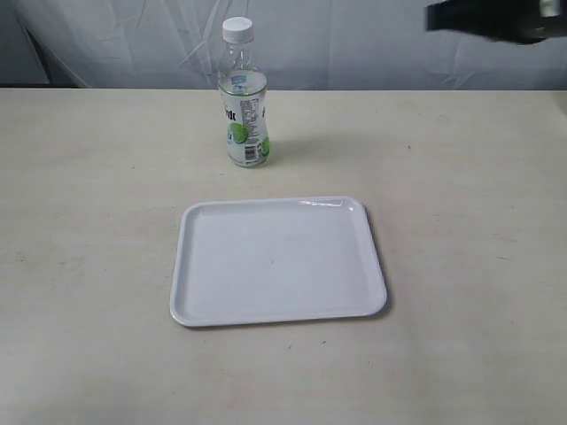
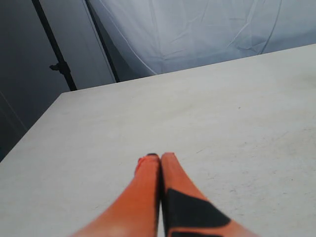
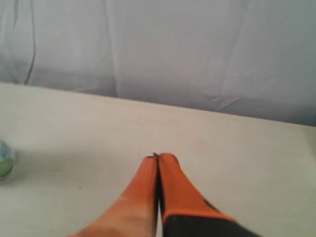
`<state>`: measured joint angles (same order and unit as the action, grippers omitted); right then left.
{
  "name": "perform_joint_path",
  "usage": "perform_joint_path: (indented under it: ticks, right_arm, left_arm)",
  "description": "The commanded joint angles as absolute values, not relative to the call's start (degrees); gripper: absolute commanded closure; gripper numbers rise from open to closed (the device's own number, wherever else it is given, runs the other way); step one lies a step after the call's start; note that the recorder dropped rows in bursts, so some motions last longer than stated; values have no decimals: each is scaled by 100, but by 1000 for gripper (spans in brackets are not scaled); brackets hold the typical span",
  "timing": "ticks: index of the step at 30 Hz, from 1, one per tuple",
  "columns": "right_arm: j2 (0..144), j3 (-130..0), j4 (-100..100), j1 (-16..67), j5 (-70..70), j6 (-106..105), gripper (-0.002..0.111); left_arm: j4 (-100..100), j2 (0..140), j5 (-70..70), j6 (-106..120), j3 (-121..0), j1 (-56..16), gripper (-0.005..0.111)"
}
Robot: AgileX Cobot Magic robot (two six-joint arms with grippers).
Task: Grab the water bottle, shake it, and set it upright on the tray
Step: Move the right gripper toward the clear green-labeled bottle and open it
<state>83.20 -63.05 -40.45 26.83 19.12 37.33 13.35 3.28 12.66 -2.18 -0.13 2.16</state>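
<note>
left end effector [image 2: 159, 157]: fingers pressed together | right end effector [image 3: 158, 157]: fingers pressed together

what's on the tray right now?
Nothing on the tray: only its bare white surface shows. The water bottle stands upright on the table beyond the tray's far edge, apart from it. Whatever is under the tray is hidden.

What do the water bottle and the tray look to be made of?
The water bottle: clear, glossy plastic by the look, see-through above its printed label; opaque white cap. The tray: probably white plastic, smooth and semi-glossy, with a highlight along its far rim.
</note>
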Motion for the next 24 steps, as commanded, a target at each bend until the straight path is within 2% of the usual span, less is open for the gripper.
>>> perform_joint_path:
  ticks: [1,9,24]
  right_arm:
    - [9750,-6695,-3785,3198,1144,3490,107]
    - [11085,-6695,-3795,3440,-1100,3490,107]
    - [11670,-6822,-4127,3440,-2277,3549,107]
  left_arm:
    - [1314,304,1190,-258,0,220,107]
    - [1314,304,1190,-258,0,220,107]
    - [1314,304,1190,-258,0,220,107]
